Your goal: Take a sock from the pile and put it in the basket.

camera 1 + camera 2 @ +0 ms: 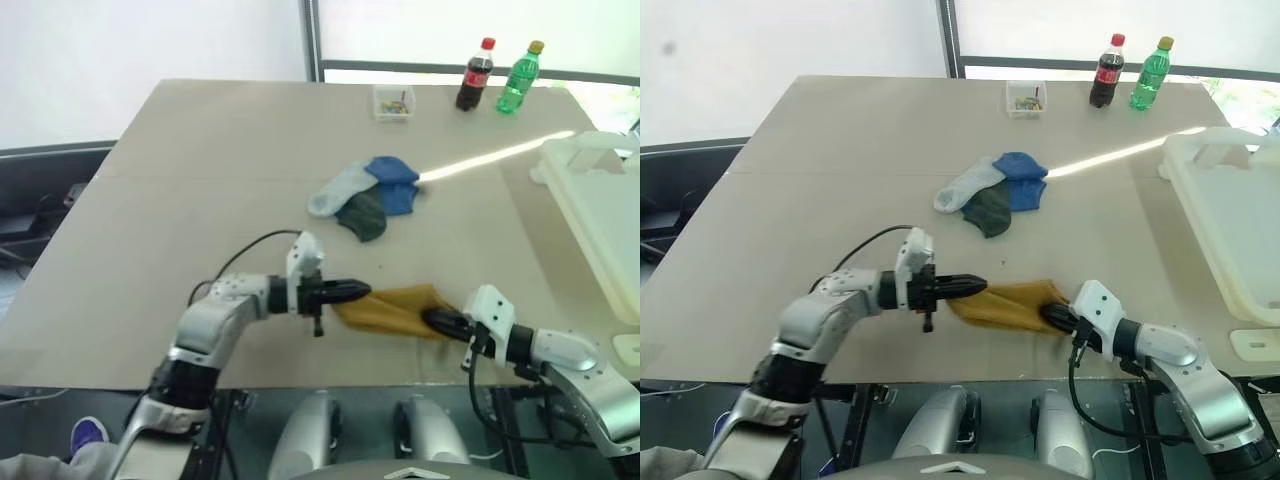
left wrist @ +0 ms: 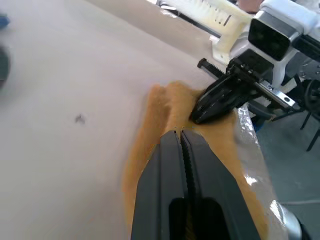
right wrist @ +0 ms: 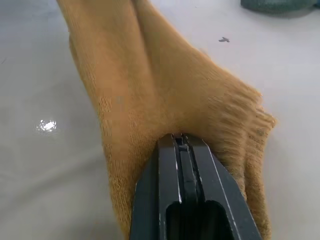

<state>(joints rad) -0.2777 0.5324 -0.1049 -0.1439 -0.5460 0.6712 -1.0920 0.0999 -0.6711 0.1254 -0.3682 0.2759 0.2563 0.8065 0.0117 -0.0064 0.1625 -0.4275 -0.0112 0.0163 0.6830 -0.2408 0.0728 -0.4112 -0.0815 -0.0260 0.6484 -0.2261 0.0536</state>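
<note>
A mustard-yellow sock [image 1: 395,308] lies near the table's front edge, between my two grippers. My right gripper [image 1: 432,320] is shut on its right end; the cloth [image 3: 150,85] bunches at the closed fingertips. My left gripper [image 1: 358,291] is shut and points right over the sock's left end. No cloth [image 2: 165,105] shows between its fingers [image 2: 170,165]. The pile [image 1: 368,195] of grey, blue and dark green socks sits mid-table, well beyond both grippers. The white basket [image 1: 600,200] stands at the table's right edge.
A small clear box [image 1: 393,102], a cola bottle [image 1: 476,75] and a green bottle [image 1: 519,77] stand at the far edge. A bright strip of sunlight runs from the pile toward the basket. The table's front edge lies just below both grippers.
</note>
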